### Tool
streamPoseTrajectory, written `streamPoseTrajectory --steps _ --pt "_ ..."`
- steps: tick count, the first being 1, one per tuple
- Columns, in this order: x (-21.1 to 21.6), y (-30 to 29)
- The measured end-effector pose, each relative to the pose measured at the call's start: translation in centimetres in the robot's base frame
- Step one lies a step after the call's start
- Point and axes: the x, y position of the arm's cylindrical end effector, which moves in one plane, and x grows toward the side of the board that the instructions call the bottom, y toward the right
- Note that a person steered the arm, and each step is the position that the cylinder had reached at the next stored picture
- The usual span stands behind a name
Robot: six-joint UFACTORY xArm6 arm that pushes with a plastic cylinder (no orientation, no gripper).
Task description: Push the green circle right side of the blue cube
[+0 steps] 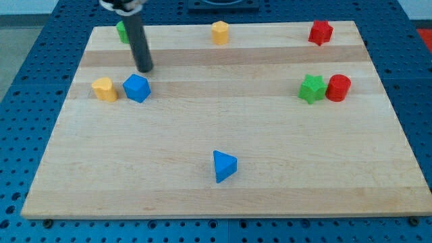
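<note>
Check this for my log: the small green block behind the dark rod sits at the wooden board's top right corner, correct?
Not quite. The camera view shows the small green block, partly hidden behind the dark rod, at the wooden board's top left corner. My tip is just behind the blue cube.

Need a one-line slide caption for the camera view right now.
My tip sits just behind the blue cube, the green circle half hidden behind the rod at the board's top-left.
</note>
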Motion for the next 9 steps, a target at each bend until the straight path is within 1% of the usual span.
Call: streamPoseTrajectory --steps 1,2,3,4,5,8,9 --pt "-2.0 -5.8" --pt "-4.6 -9.1" --pt "-8.4 -10.4" --pt "-12.3 -10.4" --pt "-12.8 -9.4" --pt "-12.7 -2.4" --pt "-11.0 -1.1"
